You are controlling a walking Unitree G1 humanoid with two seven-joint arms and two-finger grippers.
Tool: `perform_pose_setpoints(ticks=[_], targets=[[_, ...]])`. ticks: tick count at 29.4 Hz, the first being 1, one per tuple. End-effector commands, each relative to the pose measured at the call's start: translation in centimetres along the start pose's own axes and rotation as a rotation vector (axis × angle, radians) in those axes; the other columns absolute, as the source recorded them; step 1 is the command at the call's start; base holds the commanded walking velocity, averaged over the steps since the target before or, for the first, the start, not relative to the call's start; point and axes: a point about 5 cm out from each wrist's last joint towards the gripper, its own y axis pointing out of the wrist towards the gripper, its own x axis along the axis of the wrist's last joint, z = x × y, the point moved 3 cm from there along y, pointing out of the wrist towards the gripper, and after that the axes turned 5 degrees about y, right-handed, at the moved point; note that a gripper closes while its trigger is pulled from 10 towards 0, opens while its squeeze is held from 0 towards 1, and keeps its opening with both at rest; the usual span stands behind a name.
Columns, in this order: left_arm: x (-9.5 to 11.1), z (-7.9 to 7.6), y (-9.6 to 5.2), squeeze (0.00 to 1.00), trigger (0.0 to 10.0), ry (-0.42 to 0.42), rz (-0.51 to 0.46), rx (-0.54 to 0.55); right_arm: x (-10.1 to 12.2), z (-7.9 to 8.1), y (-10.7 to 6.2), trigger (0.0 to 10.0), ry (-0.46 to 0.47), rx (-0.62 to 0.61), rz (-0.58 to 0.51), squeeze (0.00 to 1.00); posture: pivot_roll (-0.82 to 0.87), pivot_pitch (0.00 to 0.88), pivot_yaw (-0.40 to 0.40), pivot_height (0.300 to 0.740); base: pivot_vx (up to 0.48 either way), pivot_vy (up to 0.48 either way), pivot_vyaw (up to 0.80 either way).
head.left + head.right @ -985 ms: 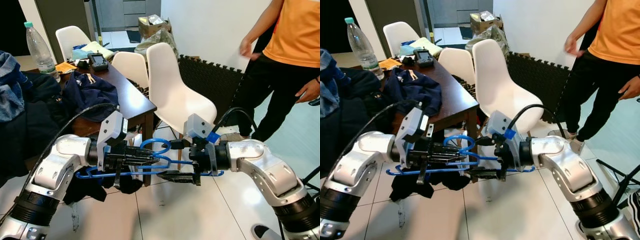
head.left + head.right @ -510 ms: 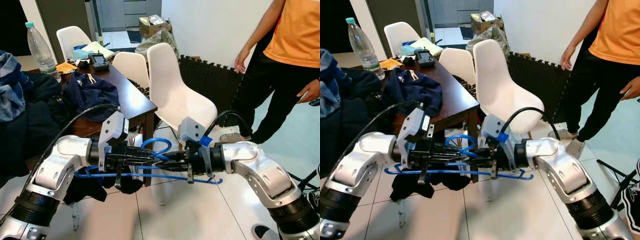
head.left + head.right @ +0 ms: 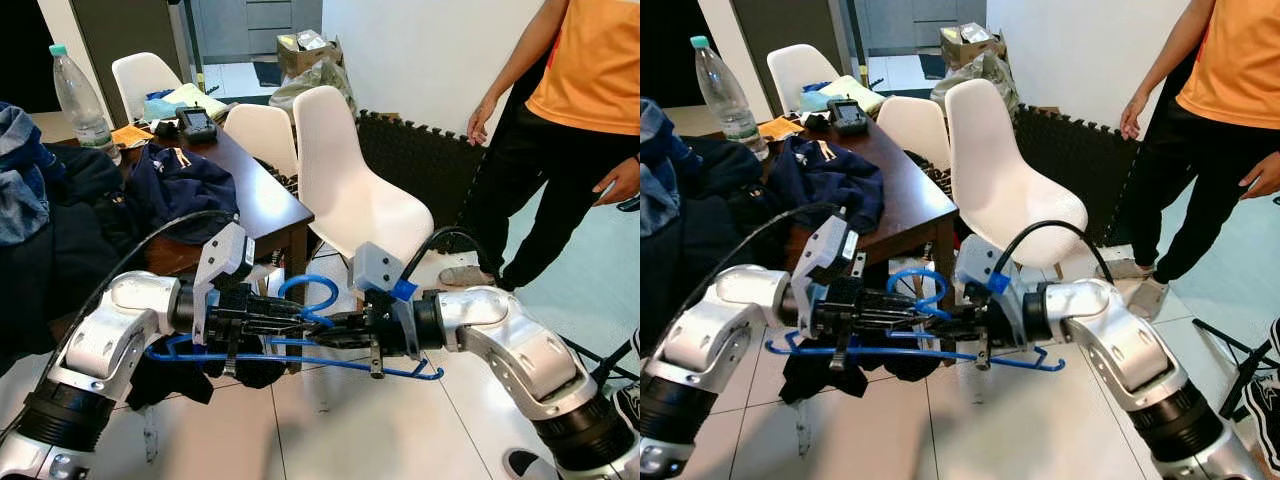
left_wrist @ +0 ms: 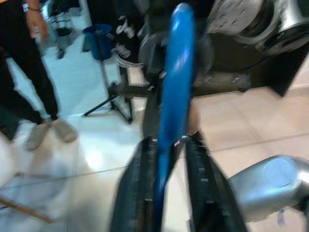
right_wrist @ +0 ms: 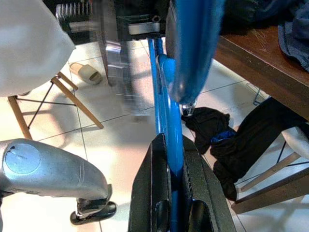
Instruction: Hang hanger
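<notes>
Blue hanger (image 3: 300, 352) held level in the lower middle of the frame, above the white floor (image 3: 350, 420); hook curled up at the top; left gripper (image 3: 300, 322) pinched tight on the hanger from the left side; right gripper (image 3: 335, 335) pinched tight on the same hanger from the right side; both sets of black fingers (image 5: 154, 193) squeezed close with blue plastic between them; dark wooden table (image 3: 265, 205) in the upper left with dark clothes (image 3: 175, 185) and a water bottle (image 3: 78, 95); white chair (image 3: 350, 190) in the middle; person in an orange shirt (image 3: 590, 60) at the upper right.
</notes>
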Motion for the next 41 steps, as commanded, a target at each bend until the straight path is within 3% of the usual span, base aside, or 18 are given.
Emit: perform_pose_setpoints(ticks=[1, 5, 15, 20, 22, 26, 29, 31, 32, 33, 34, 35, 36, 37, 38, 40, 41], targets=[[1.1, -0.6, 0.4, 1.00, 10.0, -0.002, -0.031, -0.082, -0.6, -0.3, 0.0, 0.0, 0.013, -0.037, 0.020, 0.00, 0.12, 0.000, 0.007, 0.740, 0.000, 0.000, 0.00], [1.5, -0.8, 0.4, 1.00, 10.0, -0.024, -0.052, -0.105, -0.5, -0.2, 0.0, 0.0, 0.005, -0.027, 0.018, 0.00, 0.12, 0.000, 0.004, 0.740, 0.000, 0.000, 0.00], [2.0, -1.3, -1.7, 1.00, 10.0, -0.046, -0.044, -0.145, -0.4, 0.0, -0.3, 0.0, 0.004, -0.008, 0.011, 0.00, 0.12, 0.000, -0.001, 0.740, 0.000, 0.000, 0.00], [2.9, -0.6, -3.6, 1.00, 10.0, -0.042, -0.058, -0.099, -0.8, -0.3, -0.7, 0.0, 0.014, -0.024, 0.021, 0.00, 0.12, 0.000, -0.004, 0.740, 0.000, 0.000, 0.00], [3.4, -0.6, -5.1, 1.00, 10.0, -0.056, -0.065, -0.081, -1.7, -1.1, -1.4, 0.0, 0.042, -0.068, 0.038, 0.00, 0.11, 0.001, -0.014, 0.740, 0.000, 0.000, 0.00], [3.4, -0.8, -6.0, 1.00, 10.0, -0.069, -0.066, -0.072, -2.2, -1.7, -2.0, 0.0, 0.060, -0.101, 0.050, 0.00, 0.11, 0.000, -0.010, 0.740, 0.000, 0.000, 0.00], [2.3, -1.1, -6.8, 1.00, 10.0, -0.090, -0.009, -0.038, -2.5, -2.3, -2.6, 0.0, 0.072, -0.148, 0.044, 0.00, 0.13, 0.000, -0.001, 0.740, 0.000, 0.000, 0.00], [1.5, -0.7, -7.2, 1.00, 10.0, -0.075, 0.020, 0.021, -2.7, -2.7, -2.9, 0.0, 0.085, -0.178, 0.039, 0.00, 0.13, 0.000, -0.004, 0.740, 0.000, 0.000, 0.00], [0.7, 0.3, -7.5, 1.00, 10.0, -0.044, 0.057, 0.125, -3.0, -3.2, -3.2, 0.0, 0.103, -0.216, 0.030, 0.00, 0.13, 0.000, -0.005, 0.740, 0.000, 0.000, 0.00], [0.7, 0.3, -7.5, 1.00, 10.0, -0.044, 0.057, 0.125, -3.0, -3.2, -3.2, 0.0, 0.103, -0.216, 0.030, 0.00, 0.13, 0.000, -0.005, 0.740, 0.000, 0.000, 0.00], [0.1, 1.6, -7.8, 0.72, 10.0, -0.006, 0.077, 0.242, -3.3, -3.7, -3.4, 0.0, 0.114, -0.253, 0.025, 0.00, 0.13, 0.000, -0.004, 0.740, 0.000, 0.000, 0.00], [0.1, 1.6, -7.8, 0.72, 10.0, -0.006, 0.077, 0.242, -3.3, -3.7, -3.4, 0.0, 0.114, -0.253, 0.025, 0.00, 0.13, 0.000, -0.004, 0.740, 0.000, 0.000, 0.00], [0.1, 3.9, -8.1, 0.00, 10.0, 0.009, 0.050, 0.443, -3.0, -4.6, -3.2, 0.0, 0.139, -0.318, -0.018, 0.00, 0.14, 0.007, 0.000, 0.740, 0.000, 0.000, 0.00], [0.4, 5.5, -8.1, 0.00, 10.0, 0.006, 0.006, 0.587, -2.9, -5.3, -3.0, 0.0, 0.155, -0.374, -0.042, 0.00, 0.14, 0.007, 0.000, 0.740, 0.000, 0.000, 0.00], [0.4, 5.5, -8.1, 0.00, 10.0, 0.006, 0.006, 0.587, -2.9, -5.3, -3.0, 0.0, 0.155, -0.374, -0.042, 0.00, 0.14, 0.007, 0.000, 0.740, 0.000, 0.000, 0.00], [0.6, 7.2, -8.0, 0.00, 10.0, -0.031, -0.065, 0.798, -3.5, -6.9, -2.9, 0.0, 0.223, -0.507, -0.071, 0.00, 0.14, 0.016, -0.008, 0.740, 0.000, 0.000, 0.00], [0.6, 7.2, -8.0, 0.00, 10.0, -0.031, -0.065, 0.798, -3.5, -6.9, -2.9, 0.0, 0.223, -0.507, -0.071, 0.00, 0.14, 0.016, -0.008, 0.740, 0.000, 0.000, 0.00]])
